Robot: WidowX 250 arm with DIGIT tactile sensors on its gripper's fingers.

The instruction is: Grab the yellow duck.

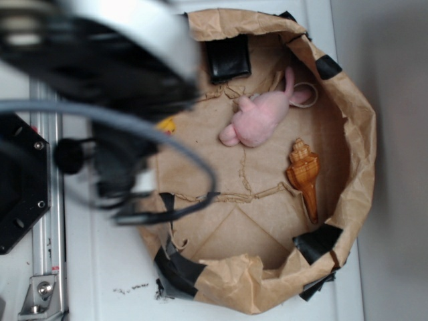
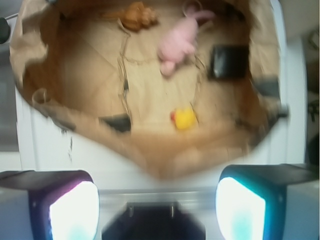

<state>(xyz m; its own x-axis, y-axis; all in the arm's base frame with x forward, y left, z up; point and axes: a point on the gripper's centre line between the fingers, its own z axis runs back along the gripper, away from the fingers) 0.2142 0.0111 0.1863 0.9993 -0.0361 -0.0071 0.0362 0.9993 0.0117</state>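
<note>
Duck (image 2: pixel 184 119), likely light, squashy and best pinched across its body, sat below the wide-open, empty gripper (image 2: pixel 157 210).

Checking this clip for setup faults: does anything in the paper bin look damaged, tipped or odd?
The brown paper bin is crumpled and patched with black tape, which looks deliberate. The pink plush bunny and shell toy lie on their sides. The yellow duck sits near the wall. Nothing is spilled.
</note>
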